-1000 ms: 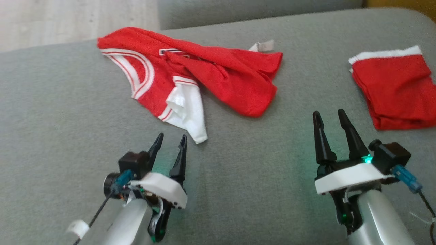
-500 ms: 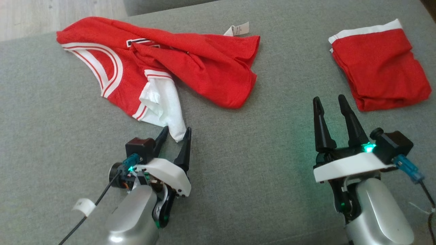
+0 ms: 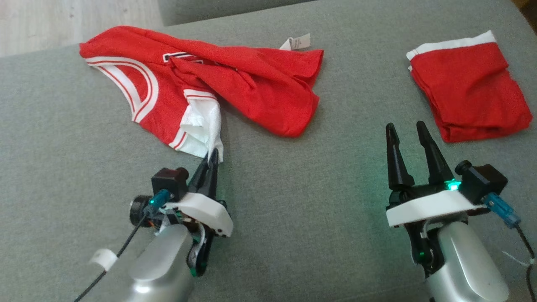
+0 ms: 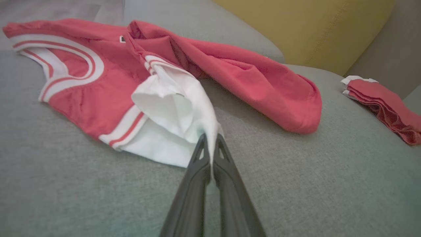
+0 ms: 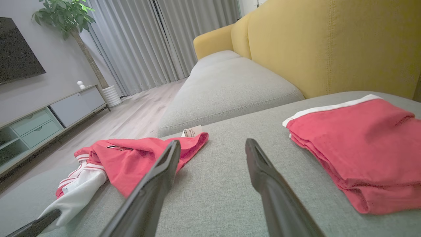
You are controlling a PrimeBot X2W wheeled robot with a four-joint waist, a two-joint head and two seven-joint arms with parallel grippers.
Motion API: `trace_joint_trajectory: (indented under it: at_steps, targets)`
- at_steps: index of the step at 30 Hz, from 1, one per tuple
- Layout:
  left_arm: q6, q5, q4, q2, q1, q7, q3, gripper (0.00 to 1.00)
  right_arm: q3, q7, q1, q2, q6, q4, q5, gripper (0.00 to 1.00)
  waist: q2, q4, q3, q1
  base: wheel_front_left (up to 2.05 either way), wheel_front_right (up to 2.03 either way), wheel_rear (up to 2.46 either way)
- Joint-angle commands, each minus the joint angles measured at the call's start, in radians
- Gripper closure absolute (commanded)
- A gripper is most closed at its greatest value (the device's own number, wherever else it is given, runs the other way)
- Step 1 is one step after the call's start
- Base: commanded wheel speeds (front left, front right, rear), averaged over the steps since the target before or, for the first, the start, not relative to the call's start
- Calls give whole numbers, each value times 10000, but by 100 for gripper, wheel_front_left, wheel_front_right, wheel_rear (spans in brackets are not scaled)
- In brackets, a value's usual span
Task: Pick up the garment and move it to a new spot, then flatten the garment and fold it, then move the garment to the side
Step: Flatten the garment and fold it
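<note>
A crumpled red jersey with white trim, the garment (image 3: 251, 84), lies at the back left of the grey sofa cushion (image 3: 302, 188). Its white flap (image 3: 203, 130) points toward me. My left gripper (image 3: 213, 157) is shut on the tip of that white flap, and the left wrist view shows the cloth (image 4: 174, 108) pinched between the closed fingers (image 4: 210, 141). My right gripper (image 3: 405, 130) stands open over bare cushion, right of the garment (image 5: 138, 158), with nothing between its fingers (image 5: 164, 168).
A folded red piece with a white band (image 3: 470, 92) lies at the right, just beyond my right gripper. A yellow backrest (image 5: 329, 42) rises behind the cushion. Wooden floor (image 3: 63, 21) lies past the cushion's far left edge, and a low cabinet (image 5: 39, 121) stands across the room.
My left gripper moved forward to the garment's white flap and shut on its tip. The right gripper stayed open in place. The head camera shifted a little.
</note>
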Motion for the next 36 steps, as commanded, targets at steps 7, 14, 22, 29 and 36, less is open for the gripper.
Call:
trace_joint_trajectory:
  at_steps: [7,14,22,29,36]
  targets:
    - [334,961,-1373,1694,-584,-265,541,100,171,-161,-304,10,-7,-176,45,0,0,468,-503,0,0,0,0]
    - [389,2396,-2973,4063,-847,108,195,100,189,-161,-232,10,-7,-51,92,0,0,1036,-832,0,0,0,0]
    - [525,3585,-4718,6075,-603,519,-83,100,307,-178,-173,10,-7,139,236,0,0,1534,-992,0,0,0,0]
    - [35,4580,-5480,6457,773,618,-1649,100,399,-185,-212,11,-7,314,204,0,0,1710,-1050,0,0,0,0]
    - [85,4284,-5036,6339,1841,634,-2082,92,343,-94,-189,11,-7,372,56,0,0,1772,-1278,0,0,0,0]
